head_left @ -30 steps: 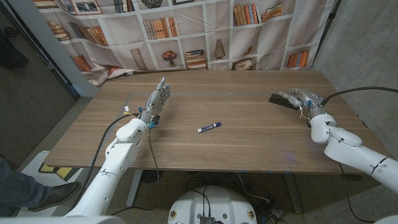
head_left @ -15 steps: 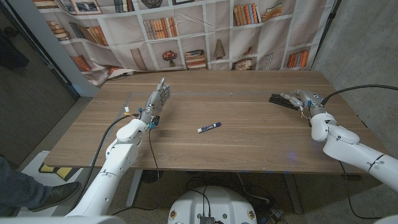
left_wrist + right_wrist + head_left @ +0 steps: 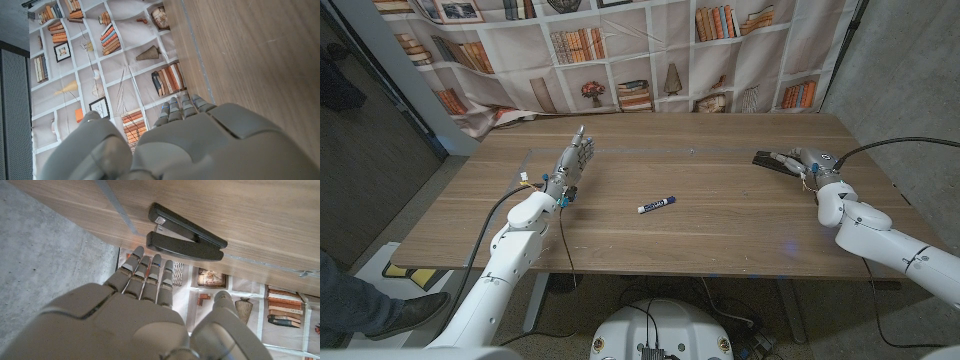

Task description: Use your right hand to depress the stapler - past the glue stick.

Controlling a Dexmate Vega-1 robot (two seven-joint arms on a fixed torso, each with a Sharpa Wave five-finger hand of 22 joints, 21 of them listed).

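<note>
The black stapler (image 3: 772, 160) lies at the table's far right, its two arms spread in a narrow V (image 3: 187, 232). My right hand (image 3: 812, 166) is just to the right of it, fingers straight and together. Its fingertips (image 3: 150, 262) stop a little short of the stapler's lower arm, and it holds nothing. A blue and white glue stick (image 3: 657, 205) lies near the middle of the table, well to the left of the stapler. My left hand (image 3: 570, 163) is at the left, fingers extended toward the far edge (image 3: 182, 107), holding nothing.
The wooden table (image 3: 720, 235) has a pale tape line (image 3: 650, 151) running across its far part. A bookshelf-print backdrop (image 3: 620, 60) hangs behind the table. The right edge of the table is close to my right forearm (image 3: 880, 240).
My right forearm has shifted slightly to the left, with the hand staying beside the stapler. The left arm, stapler and glue stick have not moved.
</note>
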